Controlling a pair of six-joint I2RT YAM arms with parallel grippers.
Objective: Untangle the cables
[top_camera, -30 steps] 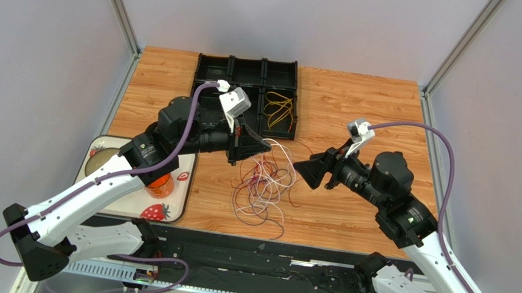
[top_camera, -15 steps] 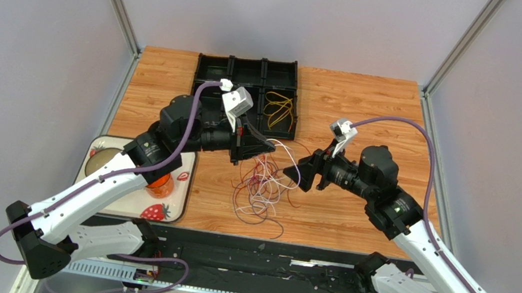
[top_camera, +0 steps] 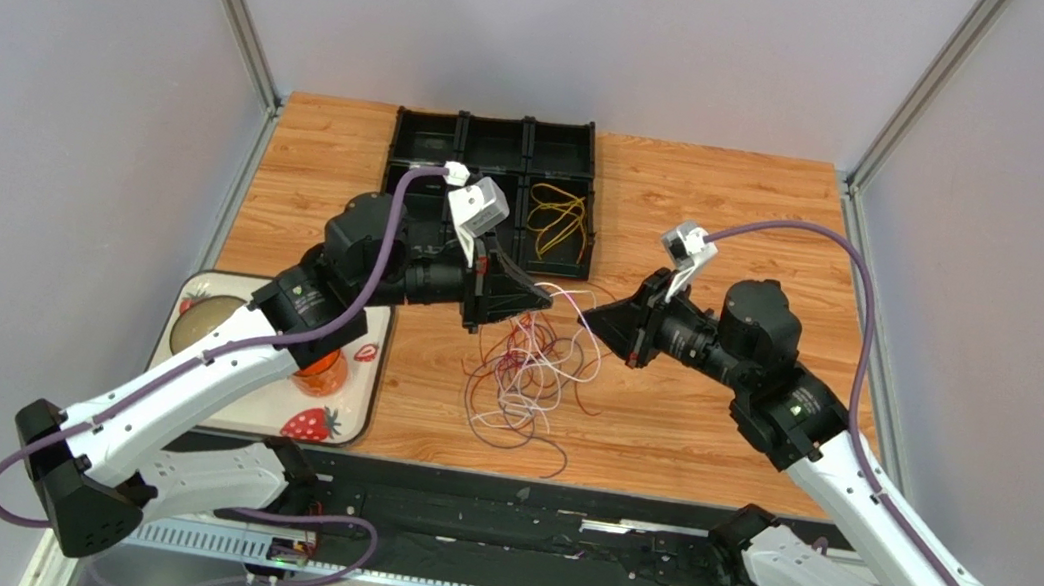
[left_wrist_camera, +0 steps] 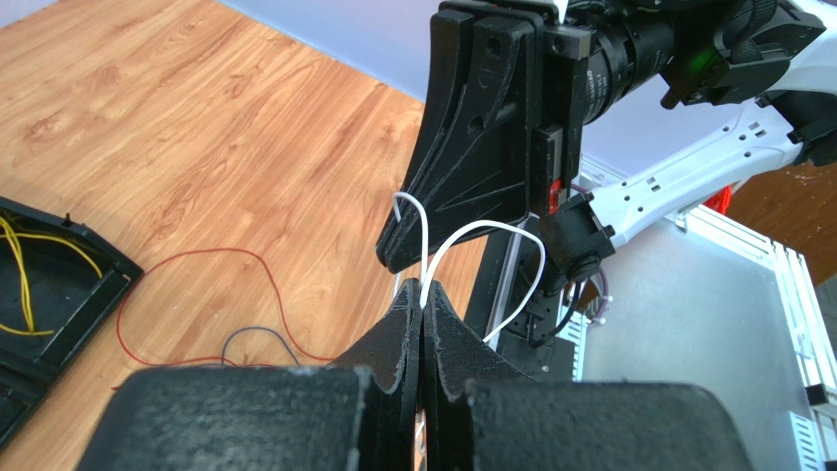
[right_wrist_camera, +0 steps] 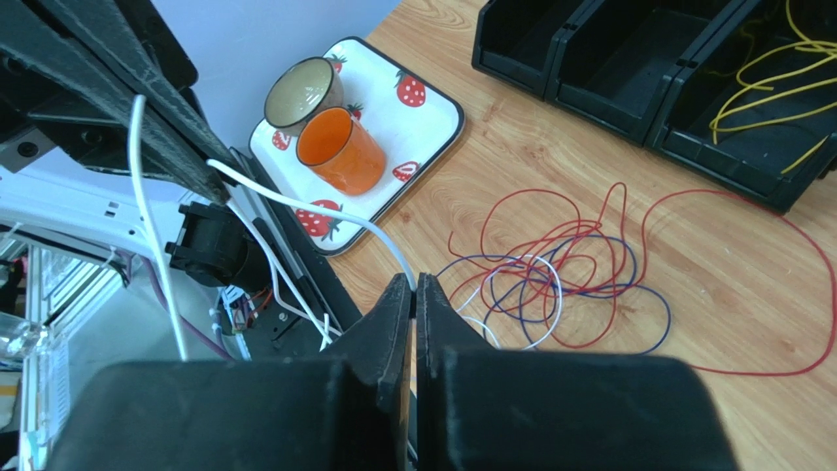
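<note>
The left gripper (left_wrist_camera: 422,294) is pressed shut on a white cable (left_wrist_camera: 486,226), which rises out of its closed tips in two narrow loops. Just beyond those tips the right gripper (right_wrist_camera: 414,285) is likewise closed, pinching a strand of the same white colour that runs from its tips up towards the left arm. Seen from above, the two grippers point at each other over the middle of the table (top_camera: 735,216), tips near but apart. Each forearm lies nearly level, with its elbow bent back towards its base at the near edge, the left arm reaching in from the near left and the right arm from the near right. Below and slightly nearer than the tips lies the loose heap of cables (top_camera: 520,376), red, blue, white and lilac strands looped over one another on the bare wood, some lifted towards the grippers. Beyond the left gripper stands a black bin (top_camera: 459,149) with several compartments; yellow cables (top_camera: 556,218) lie coiled in its right-end one. On the left, partly under the left arm, sits a tray (right_wrist_camera: 432,113) printed with strawberries, carrying an orange cup (right_wrist_camera: 341,152) and a tan cup (right_wrist_camera: 303,93) touching side by side.
</note>
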